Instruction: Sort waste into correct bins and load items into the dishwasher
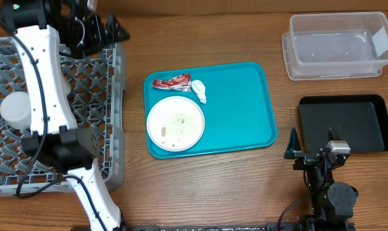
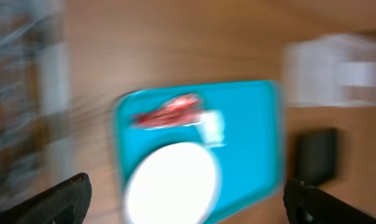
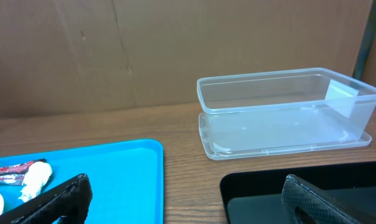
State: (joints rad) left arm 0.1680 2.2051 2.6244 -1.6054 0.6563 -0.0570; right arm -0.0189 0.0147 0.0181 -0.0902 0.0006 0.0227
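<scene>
Both pincers hang spread and empty: my left gripper (image 2: pixel 188 182) near the rack (image 1: pixel 97 83) corner, my right gripper (image 3: pixel 184 182) by the black tray (image 1: pixel 347 122). The red wrapper (image 1: pixel 172 82) and tissue (image 1: pixel 199 90) lie touching on the teal tray (image 1: pixel 245 109), just beside the plate (image 1: pixel 175 122). With my left view smeared, I risk pinching both together

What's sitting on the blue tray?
On the tray: a white plate with rice scraps, a red wrapper and a white tissue wad. Whatever lies beneath the plate is covered.
</scene>
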